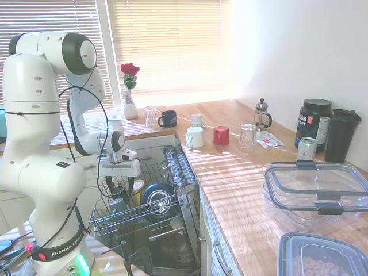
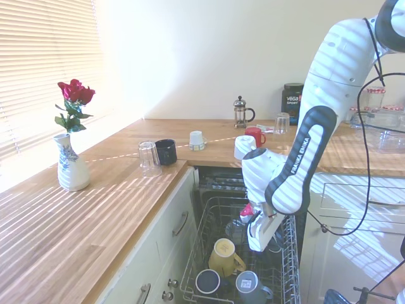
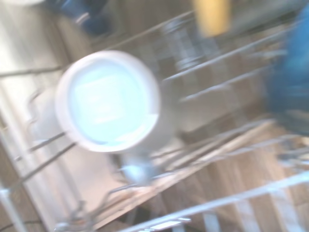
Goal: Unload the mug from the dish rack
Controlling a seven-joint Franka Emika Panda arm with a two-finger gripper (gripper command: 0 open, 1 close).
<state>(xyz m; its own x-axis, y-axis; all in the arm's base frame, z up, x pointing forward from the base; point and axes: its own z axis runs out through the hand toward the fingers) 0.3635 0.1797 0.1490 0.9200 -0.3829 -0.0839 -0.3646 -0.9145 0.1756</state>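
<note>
Three cups sit at the near end of the dish rack (image 2: 288,253) in the second exterior view, lower centre of the frame. Highest is a yellow mug (image 2: 224,256), standing mouth down. Below it is a dark-lined cup (image 2: 207,280), mouth up. Right of that is the mug (image 2: 249,283), dull grey and standing mouth down, so its long axis is upright. A pale label is on its upturned base and its handle points toward the lower right. Right again and above it hangs the white wrist. In the first exterior view the gripper (image 1: 115,191) points down into the rack at lower left of frame. Spread or closed: spread. It looks empty. In the wrist view the mug's round base (image 3: 108,101) shows left of centre, blurred. Judgement: the mug lies below the gripper and slightly off its line, toward the rack's near end, so a short shift and then a straight descent should come next.
</note>
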